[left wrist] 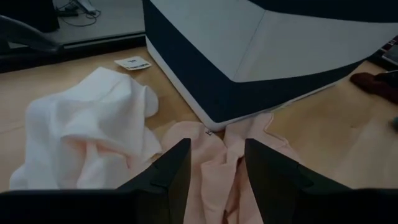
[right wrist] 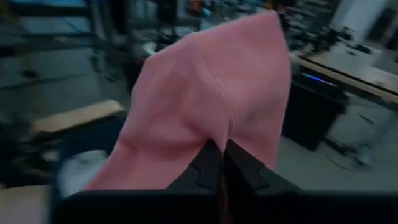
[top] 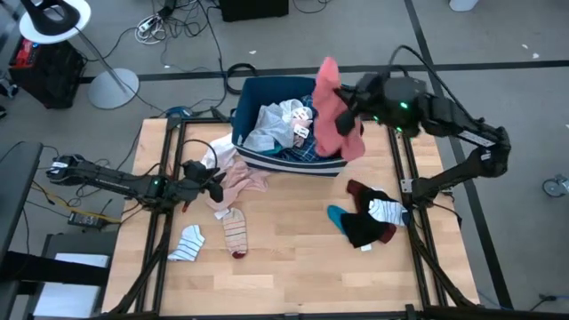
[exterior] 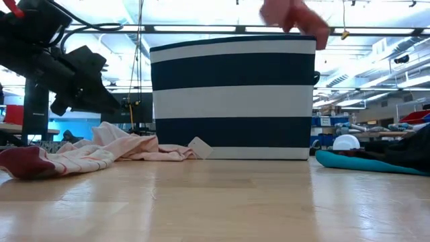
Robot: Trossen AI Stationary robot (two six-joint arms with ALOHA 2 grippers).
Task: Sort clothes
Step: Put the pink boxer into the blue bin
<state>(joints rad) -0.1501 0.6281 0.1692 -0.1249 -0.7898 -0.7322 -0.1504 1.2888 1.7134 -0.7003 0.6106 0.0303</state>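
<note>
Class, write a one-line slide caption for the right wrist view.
Right end effector shut on a pink garment, lifted and draping above the blurred room behind.

Left arm low, right arm raised.
The left gripper [left wrist: 214,168] reaches across the table near its surface, fingers spread apart; the right gripper [right wrist: 217,163] is held high, fingers pinched together.

The bin [exterior: 233,94] hides little of the pink garment [exterior: 295,17].
</note>
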